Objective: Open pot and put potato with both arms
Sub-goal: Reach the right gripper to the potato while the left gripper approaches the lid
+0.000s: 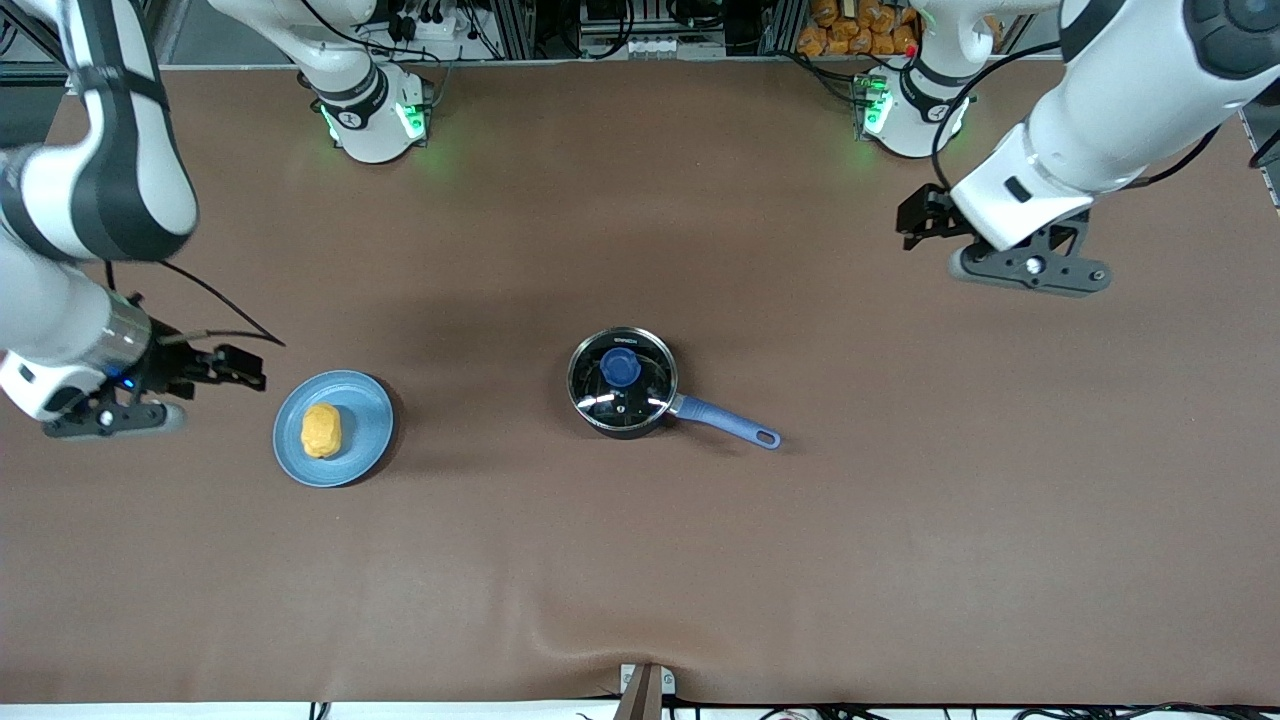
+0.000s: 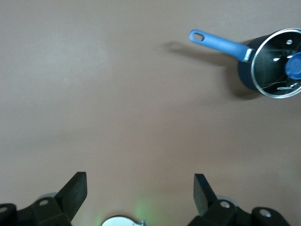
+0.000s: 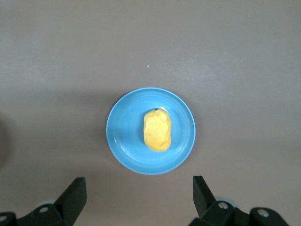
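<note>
A small black round saucepan [image 1: 622,385] with blue handle; yellow-orange lumpy potato [image 1: 321,431]; flat light-blue round plate [image 1: 365,402]; plain brown tabletop [image 1: 640,560].

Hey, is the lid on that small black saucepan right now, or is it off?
On. The steel-rimmed glass lid with its blue knob sits flat on the small black saucepan.

I see a matt brown table [image 1: 900,560] covering, smooth apart from a slight ripple at its front edge. The pot [image 1: 622,383] has a dark body, a glossy glass lid [image 1: 650,372] with a bright metal rim, and a blue plastic-looking knob [image 1: 620,368] and handle [image 1: 725,421]. The plate [image 1: 365,425] looks smooth with a soft sheen. The potato [image 1: 321,430] is dull and lumpy.
</note>
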`<action>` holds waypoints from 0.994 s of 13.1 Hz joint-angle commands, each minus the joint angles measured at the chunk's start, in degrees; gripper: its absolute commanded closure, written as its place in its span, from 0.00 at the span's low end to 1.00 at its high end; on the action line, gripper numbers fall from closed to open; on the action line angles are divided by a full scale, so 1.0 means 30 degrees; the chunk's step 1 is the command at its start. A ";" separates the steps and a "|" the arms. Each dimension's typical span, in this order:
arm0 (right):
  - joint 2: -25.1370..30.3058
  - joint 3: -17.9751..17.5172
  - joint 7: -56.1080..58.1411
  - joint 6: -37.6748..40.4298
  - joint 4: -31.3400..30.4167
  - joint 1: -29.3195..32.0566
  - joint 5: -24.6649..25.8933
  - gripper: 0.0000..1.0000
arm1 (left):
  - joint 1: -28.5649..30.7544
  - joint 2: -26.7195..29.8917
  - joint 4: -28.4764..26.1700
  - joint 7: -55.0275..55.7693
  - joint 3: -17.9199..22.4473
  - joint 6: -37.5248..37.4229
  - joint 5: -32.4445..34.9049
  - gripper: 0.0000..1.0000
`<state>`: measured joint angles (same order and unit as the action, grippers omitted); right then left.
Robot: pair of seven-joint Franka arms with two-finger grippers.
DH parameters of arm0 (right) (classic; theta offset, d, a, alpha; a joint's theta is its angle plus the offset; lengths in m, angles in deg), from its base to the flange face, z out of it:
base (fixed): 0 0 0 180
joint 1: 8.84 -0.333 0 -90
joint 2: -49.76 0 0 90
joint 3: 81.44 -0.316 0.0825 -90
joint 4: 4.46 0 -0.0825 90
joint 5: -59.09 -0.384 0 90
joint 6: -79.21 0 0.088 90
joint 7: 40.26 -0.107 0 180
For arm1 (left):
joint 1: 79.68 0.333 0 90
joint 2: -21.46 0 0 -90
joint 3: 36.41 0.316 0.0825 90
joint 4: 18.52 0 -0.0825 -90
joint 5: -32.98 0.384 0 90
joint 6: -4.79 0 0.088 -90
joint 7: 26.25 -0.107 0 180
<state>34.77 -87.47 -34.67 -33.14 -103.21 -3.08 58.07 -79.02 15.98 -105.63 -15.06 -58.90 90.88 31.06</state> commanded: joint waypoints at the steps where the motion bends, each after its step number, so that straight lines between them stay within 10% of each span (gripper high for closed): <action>1: -0.2144 -0.0276 0.0539 -0.1132 0.0250 0.0453 -0.0157 0.00 | -0.0975 -0.0664 0.0734 -0.0067 -0.0210 0.0481 0.0023 0.00; 13: -0.6073 -0.0159 0.2092 -0.7578 -0.2300 0.0570 0.0048 0.00 | -0.5368 -0.4322 0.1784 0.5607 -0.0210 0.3999 0.0023 0.00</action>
<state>17.94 -87.31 -29.68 -54.02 -109.77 -2.64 58.09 -92.36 6.61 -104.31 -3.10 -59.52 102.78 31.06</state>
